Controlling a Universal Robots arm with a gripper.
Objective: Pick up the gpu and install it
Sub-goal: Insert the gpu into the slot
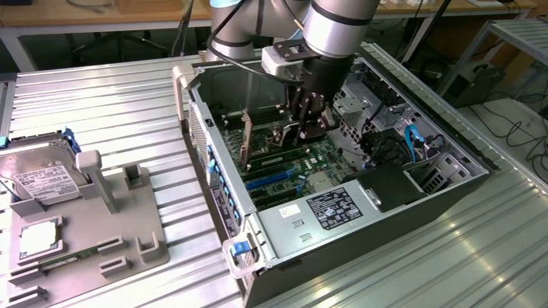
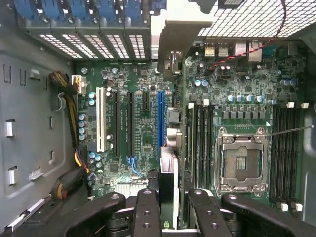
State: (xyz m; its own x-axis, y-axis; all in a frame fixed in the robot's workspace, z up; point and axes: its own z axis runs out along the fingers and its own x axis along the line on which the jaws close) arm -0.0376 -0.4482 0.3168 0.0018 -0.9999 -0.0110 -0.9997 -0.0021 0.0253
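1. Hanging edge-on between the fingers, the gpu [image 2: 168, 197] is held inside the computer case [image 1: 224, 212], above the motherboard [image 2: 143, 123] and not yet seated.
2. The gripper [image 2: 169, 210] is partly closed on the card, its fingers [image 2: 147, 212] pressing on either face; in the exterior view the gripper [image 1: 310, 125] stands nearly upright over the board.
3. The card's long axis runs parallel to the expansion slots, and it sits just beside the blue slot [image 2: 160, 118], on the side nearer the CPU socket [image 2: 242, 160].
4. The card's pale end bracket [image 2: 170, 29] points toward the case's rear slot covers [image 2: 89, 44].
5. Outside the case, on the exterior view's left, a hard drive [image 1: 38, 176] rests in a grey fixture [image 1: 111, 224].
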